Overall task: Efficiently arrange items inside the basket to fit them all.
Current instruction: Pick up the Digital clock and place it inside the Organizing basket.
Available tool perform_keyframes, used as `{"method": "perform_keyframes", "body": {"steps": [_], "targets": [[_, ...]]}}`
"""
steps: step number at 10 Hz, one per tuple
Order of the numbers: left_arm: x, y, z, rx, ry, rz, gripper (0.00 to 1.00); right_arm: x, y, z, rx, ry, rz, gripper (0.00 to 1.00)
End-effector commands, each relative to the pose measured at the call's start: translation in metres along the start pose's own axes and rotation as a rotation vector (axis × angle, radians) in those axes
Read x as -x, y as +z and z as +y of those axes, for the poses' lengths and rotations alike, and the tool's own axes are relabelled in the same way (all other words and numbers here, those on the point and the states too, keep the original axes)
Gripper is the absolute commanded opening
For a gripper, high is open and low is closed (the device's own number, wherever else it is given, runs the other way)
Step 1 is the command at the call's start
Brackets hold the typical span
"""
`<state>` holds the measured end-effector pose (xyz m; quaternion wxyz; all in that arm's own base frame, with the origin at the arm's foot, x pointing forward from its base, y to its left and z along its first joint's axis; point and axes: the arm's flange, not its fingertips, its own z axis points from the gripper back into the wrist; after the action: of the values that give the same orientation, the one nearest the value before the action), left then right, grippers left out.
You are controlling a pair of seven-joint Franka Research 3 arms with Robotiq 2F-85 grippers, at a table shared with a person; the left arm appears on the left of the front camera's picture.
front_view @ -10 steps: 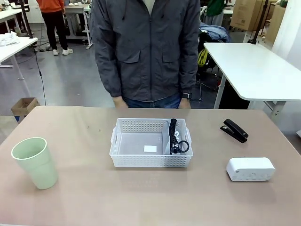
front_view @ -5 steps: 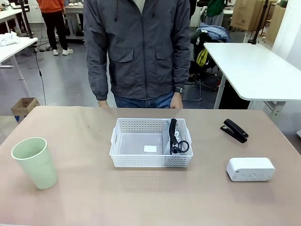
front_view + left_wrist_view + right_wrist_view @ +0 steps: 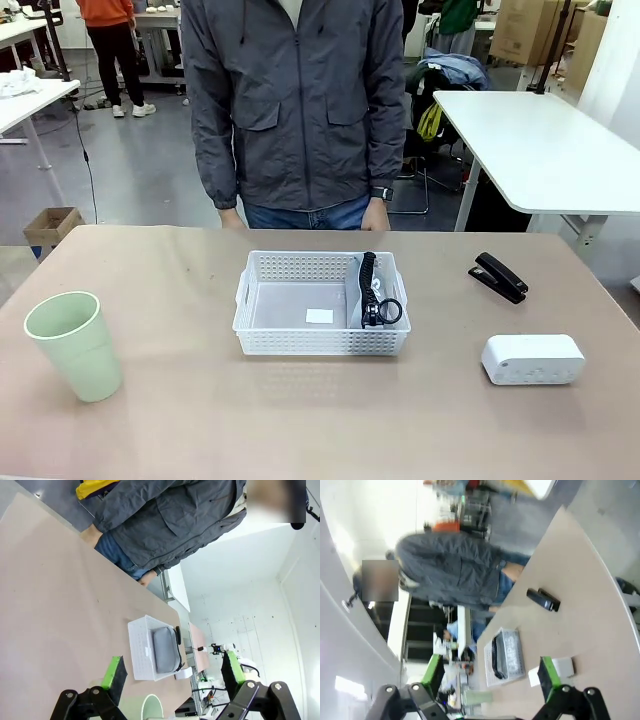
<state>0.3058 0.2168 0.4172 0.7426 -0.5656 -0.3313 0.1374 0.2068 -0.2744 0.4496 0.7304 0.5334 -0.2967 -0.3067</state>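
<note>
The white perforated basket (image 3: 320,341) sits mid-table. The grey pouch (image 3: 358,290) with its black strap stands on edge in the basket's right end. A pale green cup (image 3: 72,345) stands upright at the front left. The black stapler (image 3: 498,276) and the white device (image 3: 532,359) lie to the right of the basket. In the left wrist view my left gripper (image 3: 171,671) is open, high above the table, with the basket (image 3: 137,647), pouch (image 3: 166,649) and cup (image 3: 152,707) far beyond it. My right gripper (image 3: 491,677) is open too, well away from the basket (image 3: 514,652), stapler (image 3: 543,599) and device (image 3: 563,666).
A person in a dark grey jacket (image 3: 295,100) stands at the far edge, hands hanging near the table edge. Bare tabletop (image 3: 300,420) lies in front of the basket and between the items. A white table (image 3: 540,150) stands behind on the right.
The person has shifted a little to the picture's left. The items and the basket have not moved.
</note>
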Motion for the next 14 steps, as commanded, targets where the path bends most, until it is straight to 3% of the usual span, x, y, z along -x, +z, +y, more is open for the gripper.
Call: {"method": "perform_keyframes", "body": {"steps": [1, 3, 5, 7, 9, 10, 11, 14], "targets": [[-0.001, 0.002, -0.001, 0.008, -0.001, 0.007, 1.00, 0.029, -0.033, 0.022, 0.053, 0.253, 0.292, 1.00], [-0.001, 0.002, -0.001, 0.008, -0.001, 0.007, 1.00, 0.068, -0.075, 0.036, 0.105, 0.542, 0.598, 1.00], [-0.001, 0.002, -0.001, 0.008, -0.001, 0.007, 1.00, 0.110, -0.119, 0.038, 0.170, 0.732, 0.789, 1.00], [-0.001, 0.002, -0.001, 0.008, -0.001, 0.007, 1.00, 0.173, -0.164, 0.037, 0.208, 0.984, 1.038, 1.00], [-0.001, 0.002, -0.001, 0.008, -0.001, 0.007, 1.00, 0.202, -0.180, 0.038, 0.228, 1.092, 1.116, 1.00], [-0.001, 0.002, -0.001, 0.008, -0.001, 0.007, 1.00, 0.201, -0.183, 0.037, 0.293, 1.052, 1.039, 1.00], [-0.001, 0.002, -0.001, 0.008, -0.001, 0.007, 1.00, 0.140, -0.186, 0.090, 0.255, 0.948, 1.104, 1.00], [-0.001, 0.002, -0.001, 0.008, -0.001, 0.007, 1.00, 0.148, -0.195, 0.094, 0.277, 0.999, 1.125, 1.00]]}}
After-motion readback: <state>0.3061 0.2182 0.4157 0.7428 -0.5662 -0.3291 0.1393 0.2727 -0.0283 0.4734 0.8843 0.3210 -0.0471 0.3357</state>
